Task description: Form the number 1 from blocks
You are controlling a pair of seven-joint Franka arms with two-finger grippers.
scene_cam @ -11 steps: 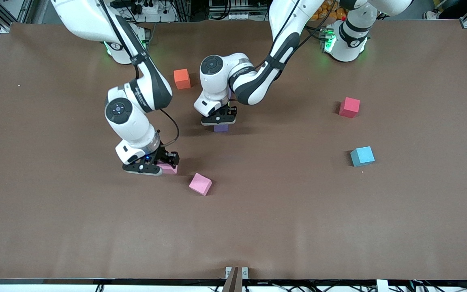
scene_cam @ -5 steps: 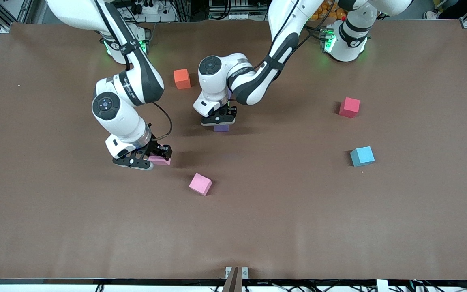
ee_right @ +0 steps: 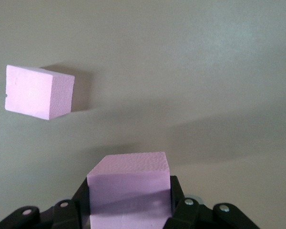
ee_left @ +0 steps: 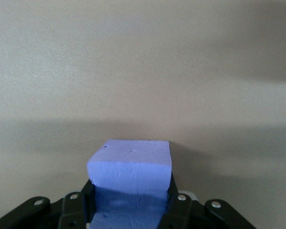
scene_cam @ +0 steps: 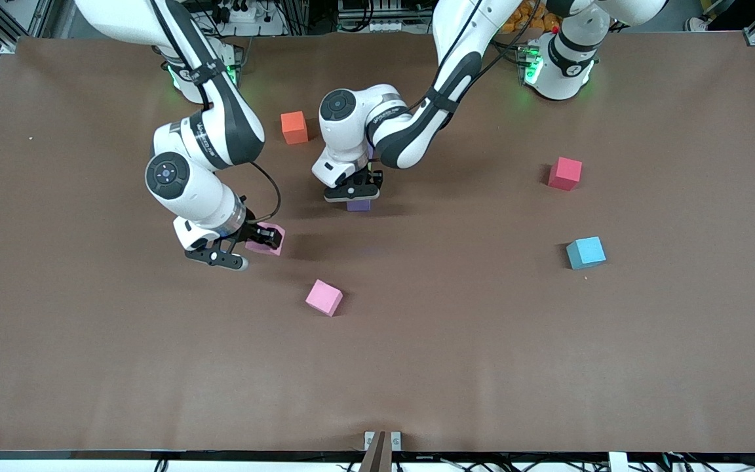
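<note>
Right claw (scene_cam: 254, 244) grips matte pink foam cube (scene_cam: 266, 237).

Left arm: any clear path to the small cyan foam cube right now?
Probably not yet: the left gripper is shut on a purple foam cube and must release it first. Otherwise the way looks free; the cyan foam cube sits alone toward the left arm's end, red cube apart from it.

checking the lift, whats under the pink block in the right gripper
The right gripper is shut on a pink block, held above bare brown table. Another pink block lies apart on the table. The held block's underside is hidden.
</note>
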